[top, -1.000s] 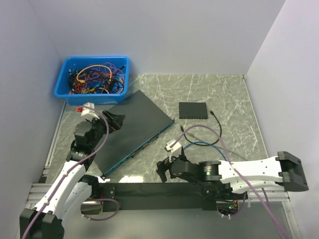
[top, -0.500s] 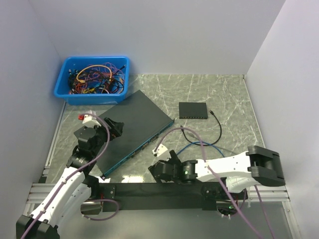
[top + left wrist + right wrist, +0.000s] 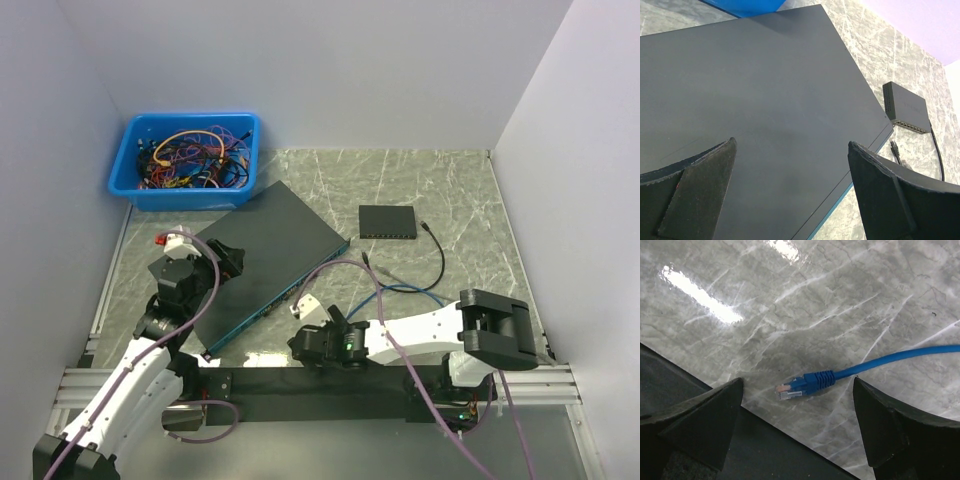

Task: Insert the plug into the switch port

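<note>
The large dark switch [image 3: 270, 255] with a blue front edge lies slantwise at centre left; its flat top fills the left wrist view [image 3: 765, 90]. My left gripper [image 3: 230, 260] hovers open over its left part, fingers apart [image 3: 791, 145] and empty. The blue cable's plug [image 3: 799, 386] lies on the marble, tip pointing left, its cable [image 3: 900, 357] running right. My right gripper [image 3: 797, 381] is open just above the plug, a finger on each side, not touching it. In the top view the right gripper [image 3: 302, 345] sits at the near edge, well right of the switch's front corner; the blue cable [image 3: 415, 291] trails right.
A small black switch [image 3: 388, 221] sits at the back centre, with a black cable [image 3: 440, 262] curling from it. A blue bin [image 3: 185, 160] full of tangled cables stands at the back left. A black strip [image 3: 300, 380] runs along the near edge. Walls close in left, right and back.
My right arm has lowered its gripper close to the blue cable's plug. My left gripper has shifted slightly down and stays over the switch.
</note>
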